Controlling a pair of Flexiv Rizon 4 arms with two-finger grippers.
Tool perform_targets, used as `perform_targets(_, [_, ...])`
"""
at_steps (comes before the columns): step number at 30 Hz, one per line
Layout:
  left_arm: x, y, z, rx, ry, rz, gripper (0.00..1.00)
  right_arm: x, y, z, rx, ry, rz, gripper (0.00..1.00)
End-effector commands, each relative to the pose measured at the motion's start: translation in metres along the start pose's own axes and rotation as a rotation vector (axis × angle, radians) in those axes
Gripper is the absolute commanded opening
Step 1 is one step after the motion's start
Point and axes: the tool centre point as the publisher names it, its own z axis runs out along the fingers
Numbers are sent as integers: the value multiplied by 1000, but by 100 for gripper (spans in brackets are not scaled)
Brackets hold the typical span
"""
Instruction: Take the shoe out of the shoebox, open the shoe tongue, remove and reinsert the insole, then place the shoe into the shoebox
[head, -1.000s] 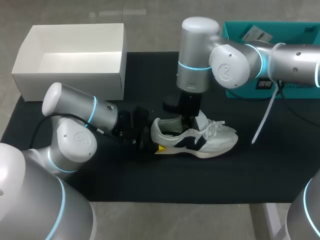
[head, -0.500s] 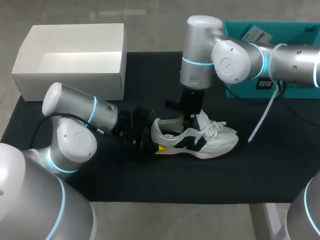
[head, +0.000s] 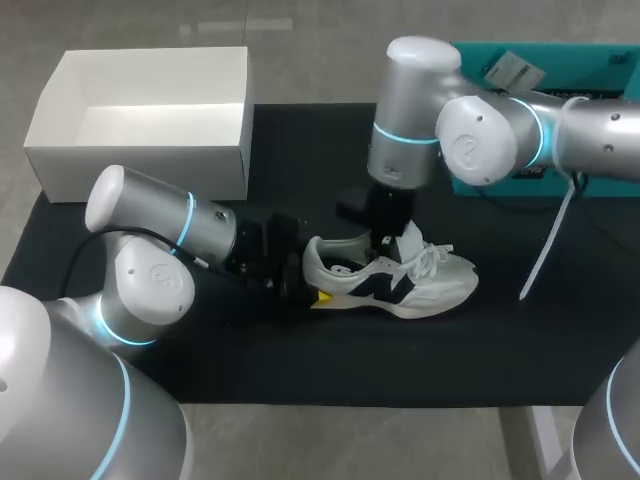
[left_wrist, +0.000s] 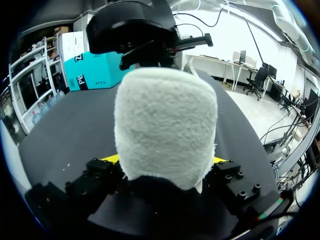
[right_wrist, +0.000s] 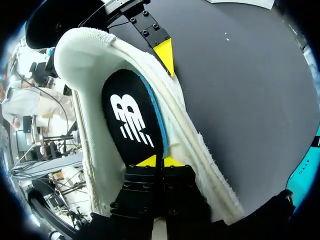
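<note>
The left claw (left_wrist: 165, 161) is clenched on the shoe (head: 400, 278). Its two yellow-tipped fingers (left_wrist: 108, 159) press the pale, fuzzy heel from either side, and the rest of the shoe runs straight ahead of them. The shoe rests on the black surface (head: 300, 370), toe pointing away from this claw.

The right claw (right_wrist: 159, 161) comes down from above into the shoe's opening. Its fingers stand almost together, grasping the thin edge of the insole (right_wrist: 131, 117) between the two yellow tips. The insole is black with a blue rim. It lies ahead of this claw inside the shoe and reaches toward the heel, with the shoe's white padded wall curving round it. Just past that wall, on the outside of the shoe, one yellow tip of the left claw shows. The shoe's white tongue (head: 410, 240) stands up just beside the right claw, and the laces lie beyond it.

The white shoebox (head: 190, 160) sits open, well apart from both claws, off to the side of the left arm. A teal box (head: 600, 60) lies behind the right arm.
</note>
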Motion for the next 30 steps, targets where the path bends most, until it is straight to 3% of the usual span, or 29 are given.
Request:
perform_targets(1, [-3,-1,-1,-1,-3,-1,0,19,-39,4,-101,-142,10,0])
perform_targets(6, [-3,-1,-1,-1,-3,-1,0,22,-40,-21,-132,-208,3,0])
perform_targets(14, [-3,-1,-1,-1,-3,-1,0,19,-34,-44,-165,-263,-25,0])
perform_targets(22, [-3,-1,-1,-1,-3,-1,0,20,-30,-73,-344,-334,-70,0])
perform_targets(30, [-3,-1,-1,-1,-3,-1,0,17,0,-89,-533,-353,-149,0])
